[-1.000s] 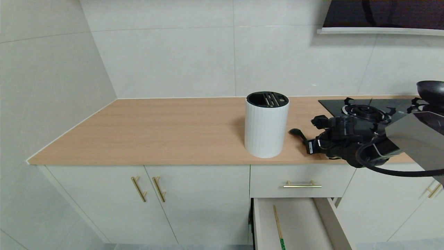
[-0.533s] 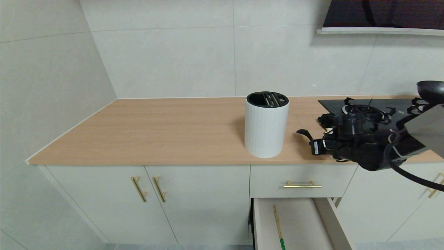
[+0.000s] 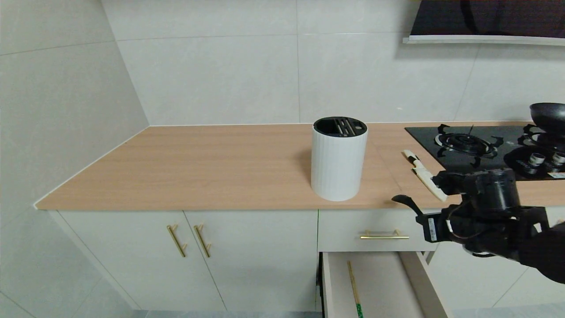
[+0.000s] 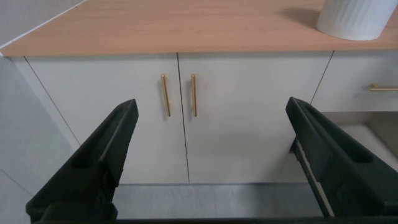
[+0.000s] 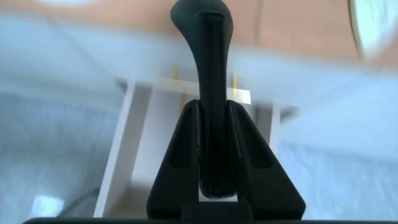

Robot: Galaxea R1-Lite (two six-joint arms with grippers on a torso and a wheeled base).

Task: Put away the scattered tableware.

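right gripper (image 3: 421, 215) of mine is squeezed tight on the black spoon (image 3: 402, 201), which sticks out to my left by the counter (image 3: 220, 168) edge, and the open drawer (image 3: 388, 282) sits right below, so i think i go down.

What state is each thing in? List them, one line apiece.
White holder: upright on the counter.
Knife: lying flat beside the stove.
Lower drawer: open, chopsticks inside.
Upper drawer: shut.
Cabinet doors: shut.
Right gripper: jaws shut on a black utensil.
Left gripper: jaws open, empty.
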